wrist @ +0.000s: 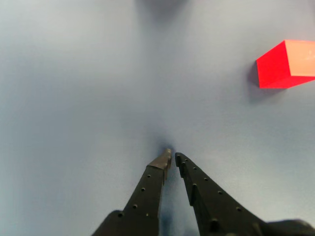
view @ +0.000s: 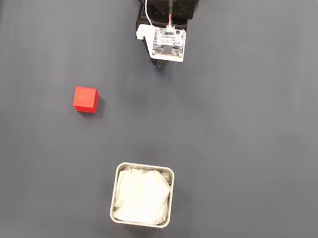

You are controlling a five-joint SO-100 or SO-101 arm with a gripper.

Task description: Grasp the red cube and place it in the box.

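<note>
Bare dark mat (view: 232, 121) all around the red cube (view: 85, 99), open from every side. Box (view: 144, 168) well apart, its top unobstructed. Nothing between gripper (wrist: 173, 158) and cube.

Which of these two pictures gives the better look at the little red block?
The fixed view: the red cube sits whole on the dark mat, left of the arm. The wrist view catches it larger, but its right edge is cut off.

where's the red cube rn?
In the fixed view the red cube sits alone on the dark mat, left of centre, up and left of the box. In the wrist view it lies at the right edge, clear of the tool.
</note>
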